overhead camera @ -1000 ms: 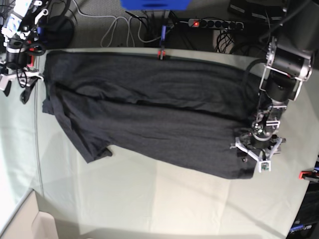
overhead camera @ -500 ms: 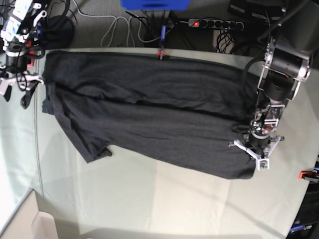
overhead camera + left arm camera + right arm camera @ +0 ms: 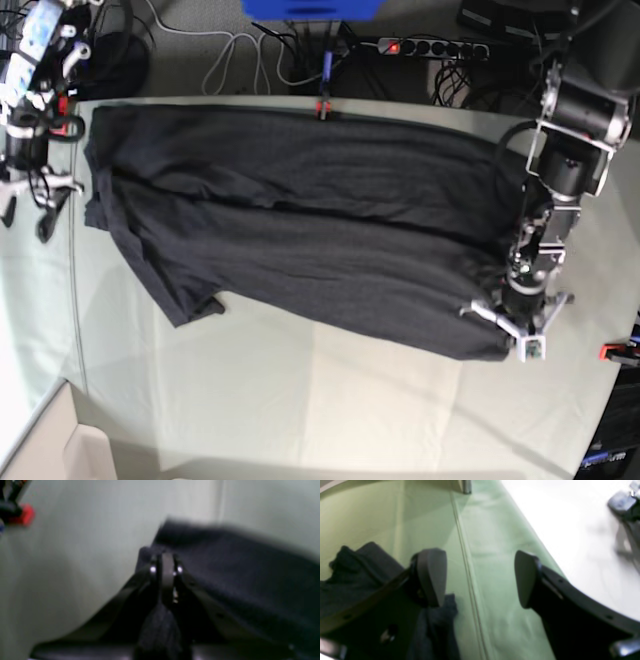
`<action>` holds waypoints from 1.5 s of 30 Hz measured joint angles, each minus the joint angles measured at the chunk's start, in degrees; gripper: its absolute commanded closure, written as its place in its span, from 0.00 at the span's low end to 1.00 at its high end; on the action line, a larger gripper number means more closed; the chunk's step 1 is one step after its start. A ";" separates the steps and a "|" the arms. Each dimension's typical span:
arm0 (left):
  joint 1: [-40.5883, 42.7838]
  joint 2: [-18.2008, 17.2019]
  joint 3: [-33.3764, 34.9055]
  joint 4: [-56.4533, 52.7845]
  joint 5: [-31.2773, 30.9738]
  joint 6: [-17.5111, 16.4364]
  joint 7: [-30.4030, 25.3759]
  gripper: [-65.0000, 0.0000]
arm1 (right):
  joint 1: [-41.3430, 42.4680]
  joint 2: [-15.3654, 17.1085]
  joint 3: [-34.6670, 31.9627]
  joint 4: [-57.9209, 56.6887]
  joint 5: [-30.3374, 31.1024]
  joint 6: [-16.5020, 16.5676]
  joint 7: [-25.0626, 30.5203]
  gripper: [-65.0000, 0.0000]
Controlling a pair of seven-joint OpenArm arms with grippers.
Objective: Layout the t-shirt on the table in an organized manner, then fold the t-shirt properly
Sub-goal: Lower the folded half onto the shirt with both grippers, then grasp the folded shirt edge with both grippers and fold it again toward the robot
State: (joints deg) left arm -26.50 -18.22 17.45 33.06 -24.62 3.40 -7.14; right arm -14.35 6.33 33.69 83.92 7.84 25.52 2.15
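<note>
The charcoal t-shirt [image 3: 300, 220] lies spread lengthwise across the pale green table [image 3: 300, 400], with long creases through its middle. My left gripper [image 3: 515, 330] sits at the shirt's near right corner and is shut on the t-shirt; in the left wrist view the pressed fingertips [image 3: 165, 567] pinch dark fabric [image 3: 237, 580]. My right gripper [image 3: 25, 215] hovers just off the shirt's left end, open. In the right wrist view its jaws [image 3: 478, 580] stand wide apart over bare cloth, and a bunched shirt edge [image 3: 357, 580] lies beside the left finger.
Red clamps sit at the table's far edge [image 3: 323, 108] and right edge [image 3: 612, 351], one also visible as a red clamp [image 3: 23, 515] in the left wrist view. A power strip [image 3: 430, 47] and cables lie beyond the far edge. A seam [image 3: 467, 580] runs along the cloth.
My left gripper shut on the shirt's near right corner and shifted slightly toward the table's near edge. The right gripper drifted toward the table's near edge, beside the shirt's left end.
</note>
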 measured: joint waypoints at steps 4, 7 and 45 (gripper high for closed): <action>1.29 -0.11 0.00 4.13 0.00 0.20 0.17 0.99 | 4.15 4.59 -6.82 -3.69 0.04 -0.02 -5.68 0.33; 1.99 -0.35 0.04 4.94 -0.02 0.00 0.52 0.99 | 7.69 6.14 -10.86 -7.02 0.02 -0.02 -9.49 0.33; 0.37 -2.12 0.00 5.60 -0.04 0.15 0.63 0.99 | 16.17 8.46 -22.10 -15.91 -0.04 0.00 -11.76 1.00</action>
State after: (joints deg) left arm -26.13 -20.34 17.45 38.65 -24.67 3.55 -6.50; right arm 1.83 14.79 11.60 68.01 7.79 25.52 -9.61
